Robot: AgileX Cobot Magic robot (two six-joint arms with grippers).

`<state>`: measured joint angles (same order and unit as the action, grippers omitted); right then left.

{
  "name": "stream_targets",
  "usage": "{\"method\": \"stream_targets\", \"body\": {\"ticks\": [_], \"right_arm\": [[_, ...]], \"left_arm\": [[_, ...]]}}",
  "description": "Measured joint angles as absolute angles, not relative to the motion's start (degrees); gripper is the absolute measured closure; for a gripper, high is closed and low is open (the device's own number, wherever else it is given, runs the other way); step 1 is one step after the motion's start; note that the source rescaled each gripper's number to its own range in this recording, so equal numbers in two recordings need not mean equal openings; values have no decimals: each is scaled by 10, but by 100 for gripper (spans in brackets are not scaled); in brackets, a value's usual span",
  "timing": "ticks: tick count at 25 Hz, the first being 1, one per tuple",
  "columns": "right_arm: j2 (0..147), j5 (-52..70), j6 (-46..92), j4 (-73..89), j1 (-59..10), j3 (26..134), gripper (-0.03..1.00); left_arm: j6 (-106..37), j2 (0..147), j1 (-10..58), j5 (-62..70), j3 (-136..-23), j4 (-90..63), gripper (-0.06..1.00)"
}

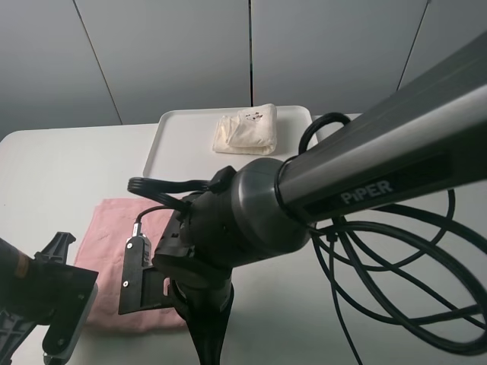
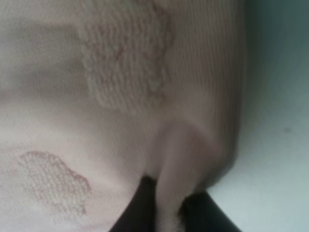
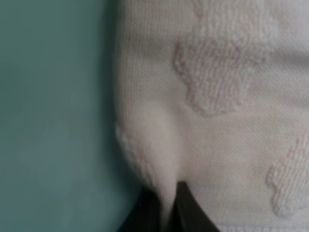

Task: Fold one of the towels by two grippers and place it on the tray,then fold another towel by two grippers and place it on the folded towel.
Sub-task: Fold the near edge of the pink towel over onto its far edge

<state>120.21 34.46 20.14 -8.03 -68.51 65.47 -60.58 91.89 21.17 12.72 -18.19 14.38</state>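
Since the cream towel (image 1: 245,131) lies folded on the tray (image 1: 171,141) at the back of the table (image 1: 61,163), we judge the second fold is in hand: the pink towel (image 1: 110,228) lies flat near the front, close to the tray. Our left gripper (image 2: 169,212) pinches a ridge of its edge between closed jaws, and our right gripper (image 3: 166,212) is clamped likewise. Next we should lift both holds together and carry them over evenly. The right arm (image 1: 327,190) and its cables (image 1: 396,258) hide much of the cloth from above.
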Motion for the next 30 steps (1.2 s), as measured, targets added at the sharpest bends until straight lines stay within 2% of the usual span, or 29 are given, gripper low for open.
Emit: {"method": "stream_targets", "body": {"ticks": [2, 8, 21, 30], "right_arm": [[1202, 345, 201, -74, -685, 655, 96], [1200, 346, 189, -67, -685, 655, 96], [1132, 400, 101, -51, -657, 646, 97], [1071, 449, 62, -52, -657, 646, 97]], "left_arm": [[-604, 919, 212, 127, -182, 144, 92], [-604, 911, 212, 136, -182, 124, 92], [-599, 835, 212, 169, -181, -37, 93], [-460, 785, 212, 164, -180, -81, 93]]}}
